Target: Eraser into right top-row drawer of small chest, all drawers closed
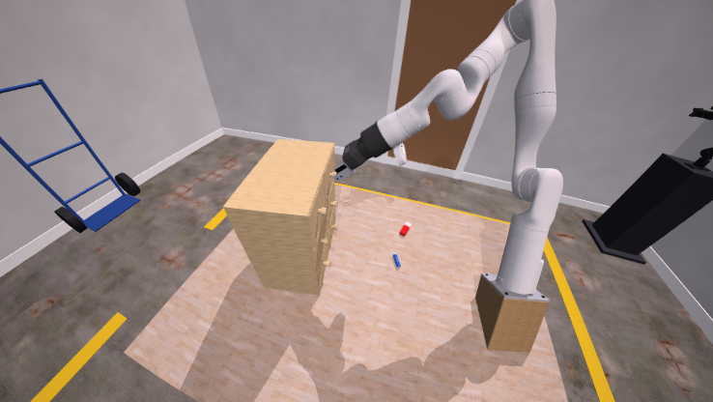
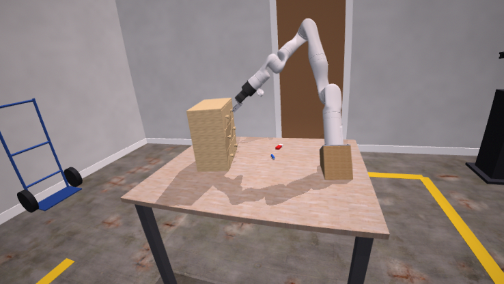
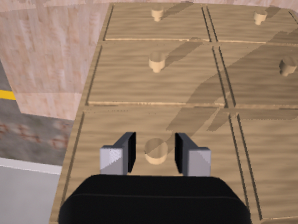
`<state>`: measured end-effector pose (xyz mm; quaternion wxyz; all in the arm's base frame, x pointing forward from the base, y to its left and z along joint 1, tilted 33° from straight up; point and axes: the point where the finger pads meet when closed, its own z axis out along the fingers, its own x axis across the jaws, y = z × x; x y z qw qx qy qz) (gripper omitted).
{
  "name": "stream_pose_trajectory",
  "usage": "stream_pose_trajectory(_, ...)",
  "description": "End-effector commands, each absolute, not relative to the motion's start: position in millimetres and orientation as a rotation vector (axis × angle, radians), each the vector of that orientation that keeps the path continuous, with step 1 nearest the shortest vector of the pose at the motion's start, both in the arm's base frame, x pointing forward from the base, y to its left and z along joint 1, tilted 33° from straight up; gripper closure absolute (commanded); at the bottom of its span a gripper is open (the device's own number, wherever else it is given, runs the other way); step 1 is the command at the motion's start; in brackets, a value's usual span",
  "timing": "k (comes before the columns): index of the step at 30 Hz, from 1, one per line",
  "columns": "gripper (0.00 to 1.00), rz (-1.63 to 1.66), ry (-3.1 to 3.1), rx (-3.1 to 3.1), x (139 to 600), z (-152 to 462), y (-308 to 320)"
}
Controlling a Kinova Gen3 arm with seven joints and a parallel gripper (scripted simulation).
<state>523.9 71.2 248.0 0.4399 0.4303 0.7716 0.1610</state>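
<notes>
The small wooden chest (image 1: 287,215) stands on the table's left part, its drawer fronts facing the arm; it also shows in the exterior view (image 2: 212,134). All drawers look pushed in. My gripper (image 1: 340,173) is at the top row's right drawer. In the wrist view the open fingers stand on either side of that drawer's knob (image 3: 156,151), not closed on it. The red and white eraser (image 1: 405,229) lies on the table in front of the chest and also shows in the exterior view (image 2: 278,146).
A small blue object (image 1: 396,260) lies on the table near the eraser. The arm's wooden base block (image 1: 509,317) stands at the table's right side. A blue hand truck (image 1: 65,164) and a black stand (image 1: 654,204) are on the floor.
</notes>
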Motion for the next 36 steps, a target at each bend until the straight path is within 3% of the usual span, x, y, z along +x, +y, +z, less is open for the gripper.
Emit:
stream_pose_trajectory(1, 0.33, 0.399, 1.917, 1.069, 528.1, 246.9, 72.7)
stream_pose_trajectory(33, 0.33, 0.399, 1.917, 1.069, 532.5, 246.7, 73.9)
stream_pose_trajectory(34, 0.63, 0.399, 1.917, 1.069, 532.5, 246.7, 73.9)
stream_pose_trajectory(36, 0.63, 0.399, 1.917, 1.069, 532.5, 246.7, 73.9)
